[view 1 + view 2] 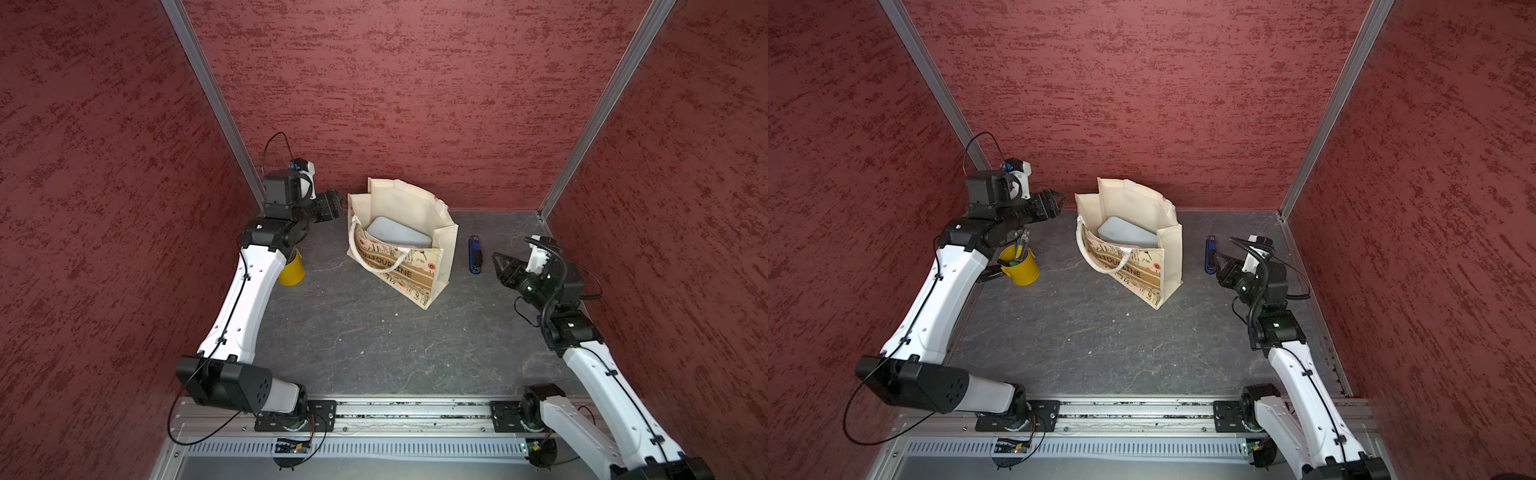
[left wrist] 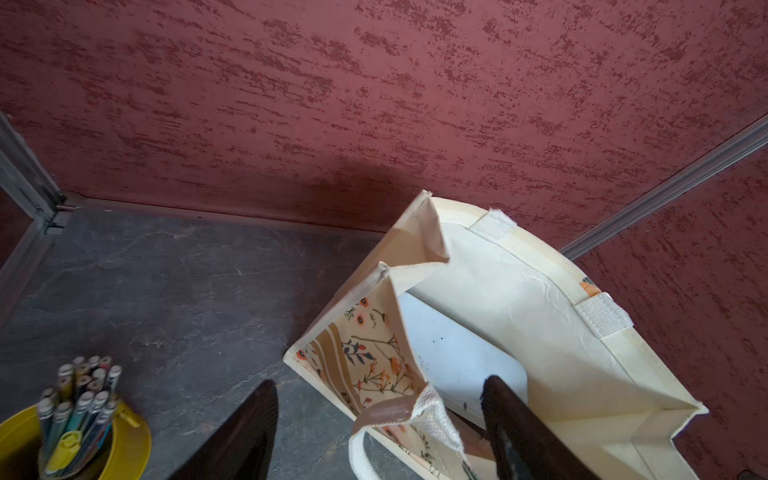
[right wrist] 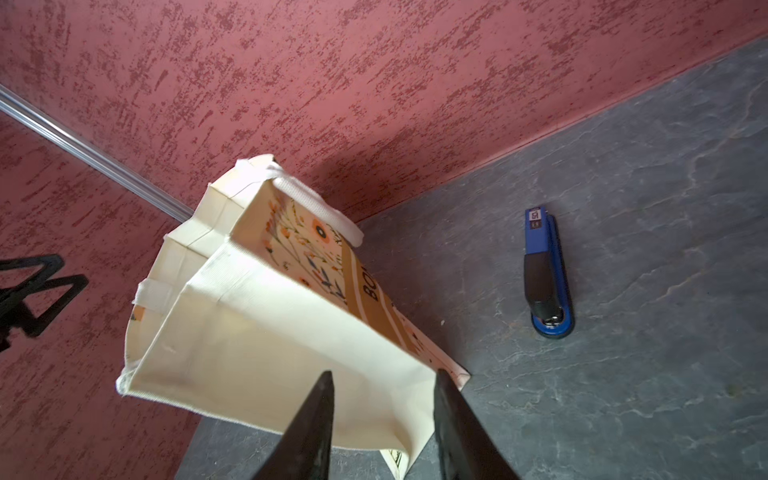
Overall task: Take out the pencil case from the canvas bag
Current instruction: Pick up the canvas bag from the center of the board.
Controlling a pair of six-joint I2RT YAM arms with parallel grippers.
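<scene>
Canvas bag (image 1: 445, 257), pencil case (image 1: 395, 232) partly hidden inside

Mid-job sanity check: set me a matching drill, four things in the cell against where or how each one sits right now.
Things: 1 pencil case; 2 stapler; 3 yellow cup; 4 canvas bag.
Places: a standing upright, mouth open; b holding pencils; c inside the canvas bag; d lying flat on the table beside the canvas bag.
Pairs: 1-c; 2-d; 3-b; 4-a.
</scene>
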